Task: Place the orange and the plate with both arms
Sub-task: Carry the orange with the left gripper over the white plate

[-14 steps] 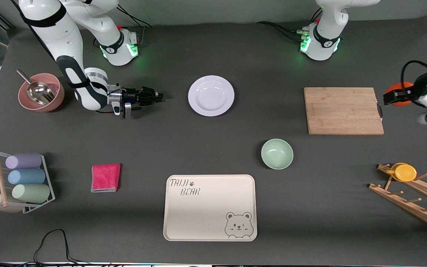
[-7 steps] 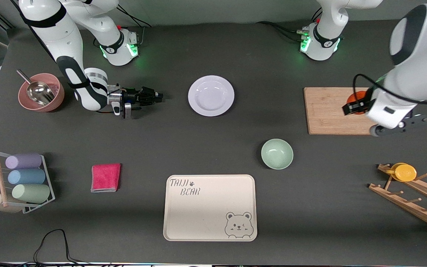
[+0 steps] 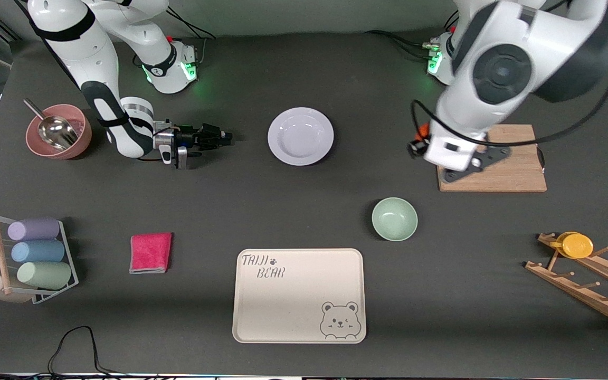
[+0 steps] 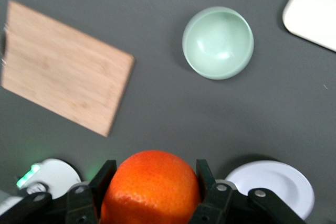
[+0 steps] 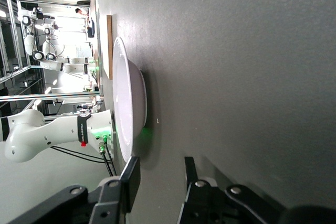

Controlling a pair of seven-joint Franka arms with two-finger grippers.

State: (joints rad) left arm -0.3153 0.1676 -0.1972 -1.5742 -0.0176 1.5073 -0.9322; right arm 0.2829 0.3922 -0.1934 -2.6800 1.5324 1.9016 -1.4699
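The left hand (image 4: 152,192) grips the orange (image 4: 151,187) above the worktop (image 3: 304,211). The right hand (image 5: 157,182), open, waits beside the unlifted plate (image 3: 300,136).

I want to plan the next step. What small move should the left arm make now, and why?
Probably carry on toward the plate. The left pincer is shut on the orange, up over the table's surface beside the cutting board, while the right pincer waits open beside the plate.
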